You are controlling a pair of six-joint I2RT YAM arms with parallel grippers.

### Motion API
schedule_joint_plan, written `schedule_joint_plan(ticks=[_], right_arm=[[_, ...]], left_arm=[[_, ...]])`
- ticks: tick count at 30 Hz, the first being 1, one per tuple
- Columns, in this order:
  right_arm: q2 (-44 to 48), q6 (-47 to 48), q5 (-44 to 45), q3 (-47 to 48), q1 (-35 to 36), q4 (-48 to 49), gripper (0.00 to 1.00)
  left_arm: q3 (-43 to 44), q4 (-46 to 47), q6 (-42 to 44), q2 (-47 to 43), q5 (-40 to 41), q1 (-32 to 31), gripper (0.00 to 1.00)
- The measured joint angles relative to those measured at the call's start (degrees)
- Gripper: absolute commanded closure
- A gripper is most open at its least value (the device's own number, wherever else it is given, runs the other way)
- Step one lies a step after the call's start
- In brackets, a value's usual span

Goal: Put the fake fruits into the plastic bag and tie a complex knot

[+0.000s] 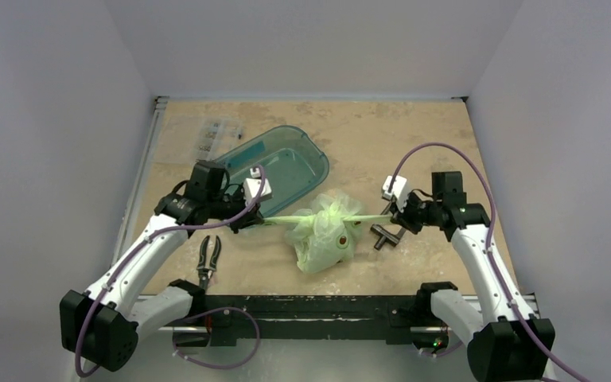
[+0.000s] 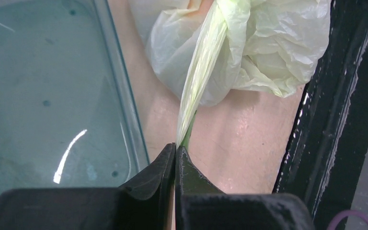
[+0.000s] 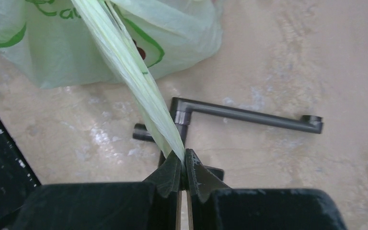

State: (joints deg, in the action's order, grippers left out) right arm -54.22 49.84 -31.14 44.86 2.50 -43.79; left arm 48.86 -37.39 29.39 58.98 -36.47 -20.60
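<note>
Left gripper [image 2: 175, 147] is pinching, jaws together, on a twisted strand of the plastic bag [image 1: 322, 235]. The strand is running taut from its fingertips to the bag's bulging body ahead. Right gripper [image 3: 184, 155] is clamping a second twisted strand the same way. The bag is sitting on the table [image 1: 414, 135] between the two grippers. Teal tub [image 2: 52, 96] is lying just beside the left gripper. Grey metal crank [image 3: 247, 116] is lying just ahead of the right fingertips, under that strand. Pliers [image 1: 208, 259] are lying behind the left gripper.
</note>
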Motion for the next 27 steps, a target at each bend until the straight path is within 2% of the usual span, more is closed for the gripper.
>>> schedule_joint_plan(ticks=[6, 8, 11, 14, 16, 18, 19, 21, 27], right_arm=[[0.0, 3.3, -1.0, -2.1, 0.0, -5.2, 1.00], [0.0, 3.9, -1.0, -1.9, -0.1, -6.5, 0.89], [-0.4, 4.5, -1.5, 0.5, -0.6, -9.6, 0.63], [-1.2, 4.9, -1.4, 4.9, -1.5, -12.3, 0.30], [-1.8, 4.5, -1.9, 8.6, -2.1, -14.0, 0.18], [-2.9, 4.2, -3.6, 12.4, -2.2, -15.5, 0.10], [-3.7, 3.9, -4.8, 14.8, -2.2, -16.2, 0.02], [-6.1, 2.6, -7.3, 20.1, -2.2, -17.1, 0.01], [-13.7, -7.7, -13.3, 33.5, -2.2, -13.1, 0.01]], left_arm=[[-2.1, -1.7, 2.3, 1.3, 0.7, -1.9, 1.00], [-2.1, -2.3, 2.7, 1.3, 1.2, -3.0, 1.00], [-0.1, -5.4, 2.7, 1.9, 1.3, -4.1, 0.78], [5.6, -10.9, 2.2, 3.8, 2.6, -3.8, 0.52], [8.1, -12.7, 1.5, 4.4, 2.6, -3.7, 0.36], [12.3, -15.0, 0.4, 5.3, 2.0, -3.7, 0.27], [14.4, -15.9, -0.4, 5.7, 1.5, -3.7, 0.17], [18.6, -17.2, -1.6, 6.4, 0.4, -3.7, 0.02], [34.8, -21.2, -6.7, 11.6, -1.5, -3.5, 0.00]])
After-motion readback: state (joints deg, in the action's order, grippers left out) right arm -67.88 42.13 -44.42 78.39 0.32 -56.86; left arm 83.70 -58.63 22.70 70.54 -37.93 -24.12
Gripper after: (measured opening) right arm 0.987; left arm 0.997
